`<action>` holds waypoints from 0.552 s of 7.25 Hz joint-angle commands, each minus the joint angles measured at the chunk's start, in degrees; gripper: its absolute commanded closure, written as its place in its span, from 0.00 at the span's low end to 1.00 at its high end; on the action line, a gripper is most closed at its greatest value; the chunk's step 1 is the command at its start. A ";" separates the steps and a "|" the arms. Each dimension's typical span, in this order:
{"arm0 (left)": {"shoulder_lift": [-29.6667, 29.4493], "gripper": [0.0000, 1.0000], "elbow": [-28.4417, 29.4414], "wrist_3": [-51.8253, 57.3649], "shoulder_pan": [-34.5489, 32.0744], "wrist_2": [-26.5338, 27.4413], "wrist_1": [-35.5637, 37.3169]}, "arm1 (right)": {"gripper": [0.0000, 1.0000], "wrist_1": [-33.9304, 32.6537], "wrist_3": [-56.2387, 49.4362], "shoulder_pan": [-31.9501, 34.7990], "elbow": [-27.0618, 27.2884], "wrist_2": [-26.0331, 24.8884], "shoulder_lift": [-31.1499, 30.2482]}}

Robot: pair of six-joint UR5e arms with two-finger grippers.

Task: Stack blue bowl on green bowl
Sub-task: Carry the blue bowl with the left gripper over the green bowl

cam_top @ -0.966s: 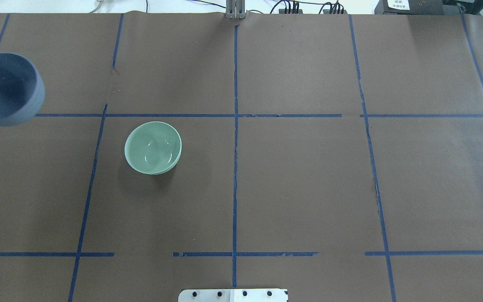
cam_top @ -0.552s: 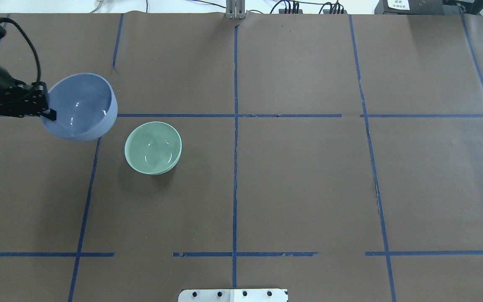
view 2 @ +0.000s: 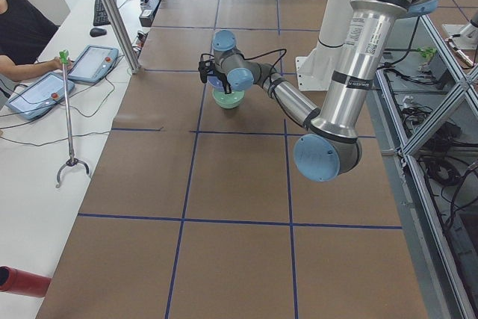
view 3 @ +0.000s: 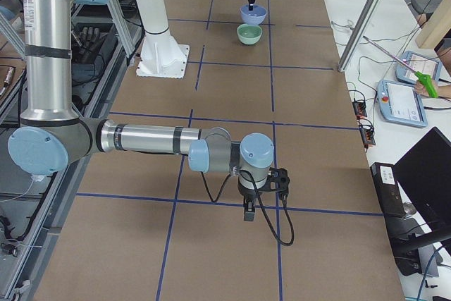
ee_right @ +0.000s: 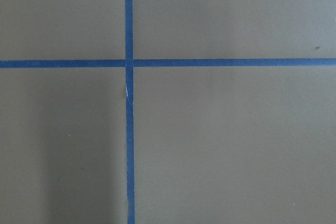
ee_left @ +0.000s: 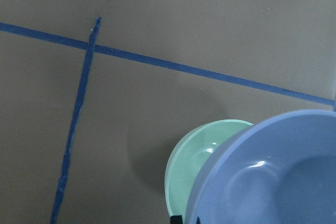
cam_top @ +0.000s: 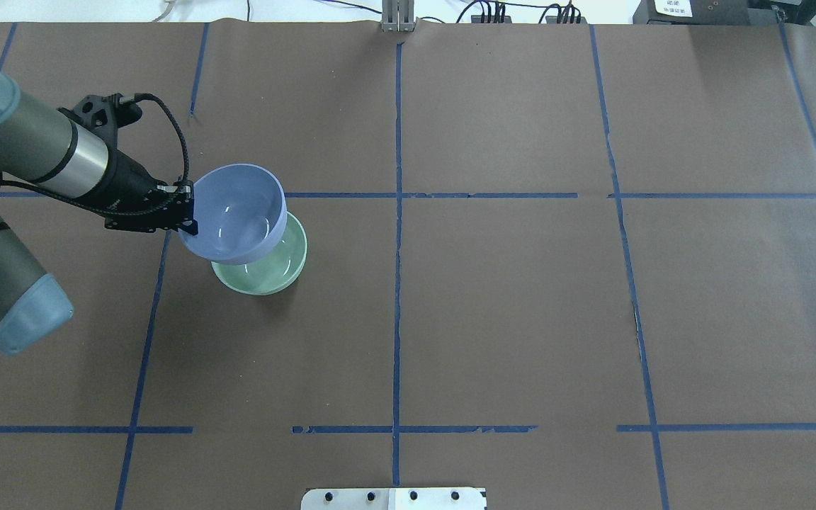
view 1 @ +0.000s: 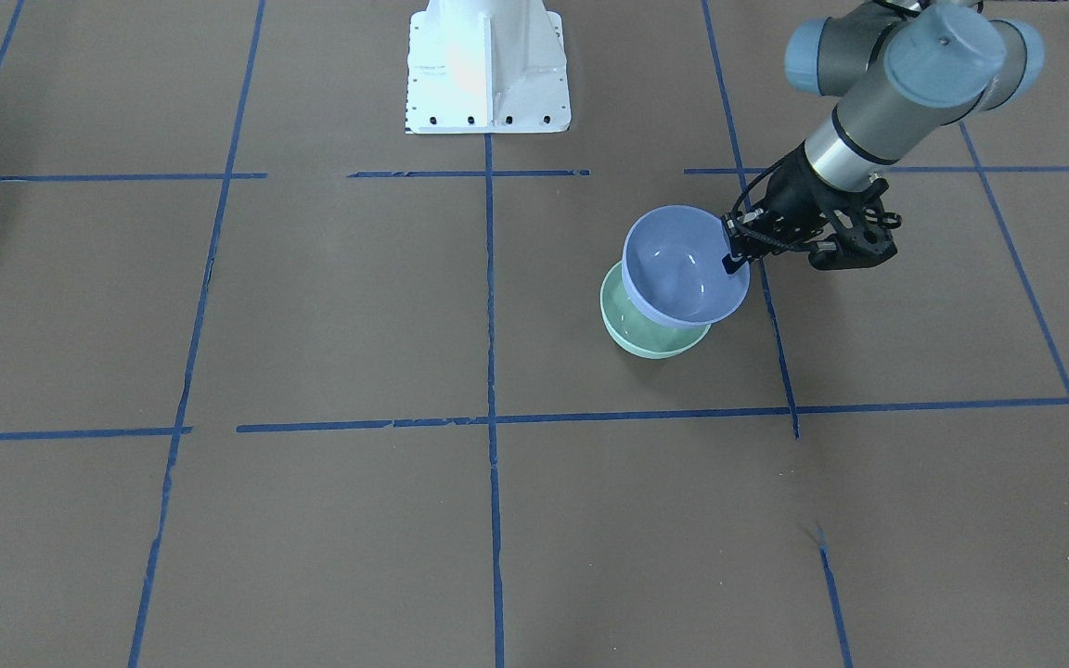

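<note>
Brown paper desk, blue tape grid. Right end effector points down over the grid, wide open and empty. Farther off, left end effector pinches blue bowl by its rim. Bowl is tilted, raised above green bowl, overlapping it.

Blue bowl: glossy periwinkle, thin pale rim, small white glare spots inside. Green bowl: pale mint, plain, glossy, no pattern. Table cover around the green bowl: matte brown, gridded with dark blue tape, torn and patchy in places. My left gripper: black, black cable. My left arm: grey tube, silver band, light blue joint caps. Base beyond the green bowl: white.
</note>
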 commanded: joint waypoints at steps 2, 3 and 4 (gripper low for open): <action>-1.09 1.00 2.86 -0.92 2.69 1.74 -1.70 | 0.00 -0.03 0.00 0.00 0.00 0.09 0.00; -1.09 1.00 2.77 -0.92 2.60 1.65 -1.70 | 0.00 0.06 0.00 0.00 0.00 0.00 0.00; -1.00 1.00 2.77 -0.66 2.60 1.73 -1.70 | 0.00 0.06 0.00 0.00 0.00 0.00 0.00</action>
